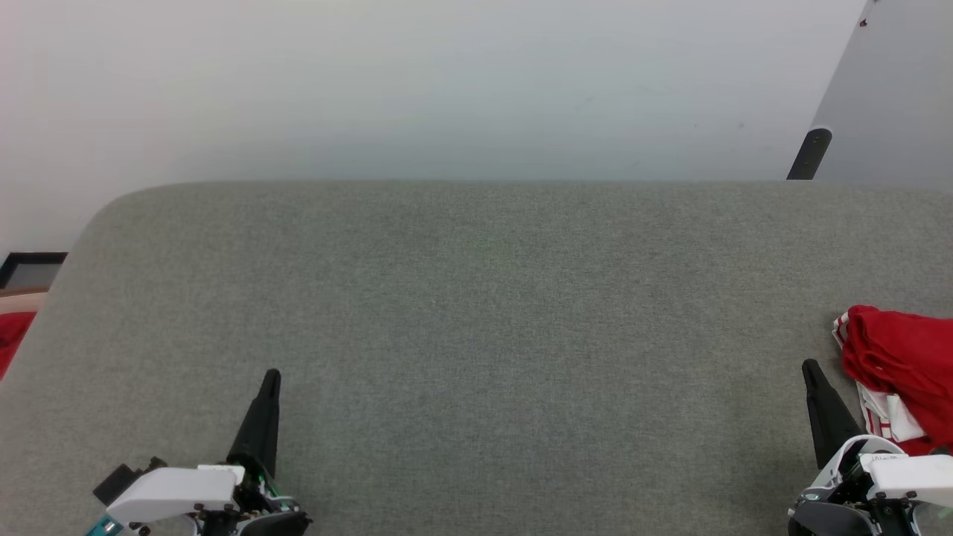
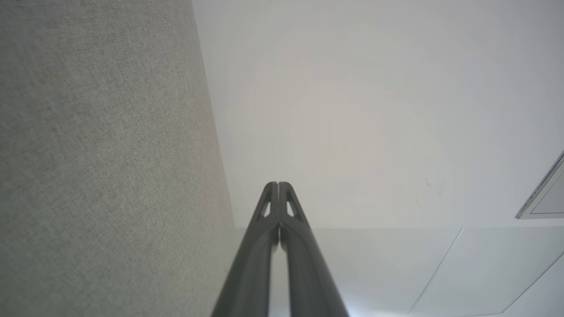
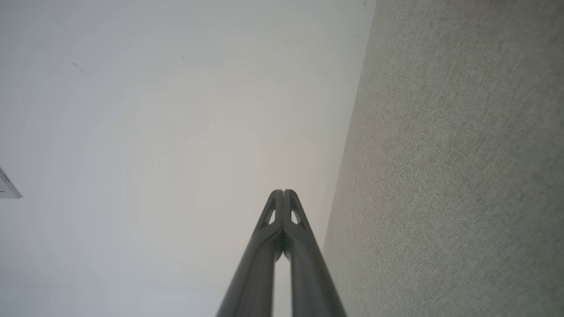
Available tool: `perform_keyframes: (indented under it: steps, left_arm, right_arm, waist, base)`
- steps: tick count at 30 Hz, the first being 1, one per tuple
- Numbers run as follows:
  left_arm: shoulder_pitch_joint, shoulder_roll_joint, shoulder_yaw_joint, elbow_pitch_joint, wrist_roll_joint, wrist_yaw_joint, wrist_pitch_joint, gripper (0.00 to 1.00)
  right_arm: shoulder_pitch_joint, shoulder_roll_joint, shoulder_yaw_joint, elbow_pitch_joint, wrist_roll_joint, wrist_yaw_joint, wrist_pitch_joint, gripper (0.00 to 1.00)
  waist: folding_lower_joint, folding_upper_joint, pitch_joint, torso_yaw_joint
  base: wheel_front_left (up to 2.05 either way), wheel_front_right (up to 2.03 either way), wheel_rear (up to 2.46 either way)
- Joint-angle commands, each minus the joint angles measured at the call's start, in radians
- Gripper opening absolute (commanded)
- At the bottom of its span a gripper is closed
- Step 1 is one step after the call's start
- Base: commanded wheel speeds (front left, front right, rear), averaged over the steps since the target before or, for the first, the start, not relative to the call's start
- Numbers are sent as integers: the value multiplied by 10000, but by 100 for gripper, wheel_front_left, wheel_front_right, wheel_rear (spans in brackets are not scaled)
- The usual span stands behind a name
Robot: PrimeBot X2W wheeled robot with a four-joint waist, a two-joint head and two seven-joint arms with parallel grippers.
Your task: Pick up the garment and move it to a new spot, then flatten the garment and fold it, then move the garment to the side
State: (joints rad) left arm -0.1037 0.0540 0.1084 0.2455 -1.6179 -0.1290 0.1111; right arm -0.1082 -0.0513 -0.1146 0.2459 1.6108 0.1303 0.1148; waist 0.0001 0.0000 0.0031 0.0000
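Observation:
The garment, red with white and striped trim showing, lies bunched at the right edge of the grey padded surface and is cut off by the frame. My right gripper stands shut just left of it, not touching, fingers pointing up the head view. My left gripper is shut at the lower left, far from the garment. In the left wrist view the left gripper has its tips pressed together with nothing between them. The right gripper looks the same in its own wrist view.
A pale wall rises behind the grey surface. A dark leg of a grey panel stands at the back right. Beyond the surface's left edge lie a small red cloth scrap and a dark frame.

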Motion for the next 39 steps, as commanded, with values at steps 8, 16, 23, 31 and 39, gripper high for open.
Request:
perform_keyframes:
  steps: [8,16,23,31,39]
  left_arm:
    - [-112,-19,39,9,36,-32,31,0]
    - [-112,-23,45,9,43,-32,19,0]
    - [-112,-26,48,9,41,-33,24,0]
    - [-113,-30,52,9,46,-32,29,0]
    - [-113,-33,57,9,52,-32,35,0]
  right_arm:
    - [-32,30,4,5,38,7,2,0]
    - [-32,30,5,5,38,7,1,0]
    - [-32,30,5,5,39,7,1,0]
    - [-32,30,6,5,39,7,0,0]
    - [-31,30,6,5,39,7,0,0]
  waist:
    - [-1,0,0,0]
    - [-1,0,0,0]
    - [-1,0,0,0]
    - [-1,0,0,0]
    - [-1,0,0,0]
  base:
    - [0,0,0]
    - [0,0,0]
    - [0,0,0]
    - [0,0,0]
    - [0,0,0]
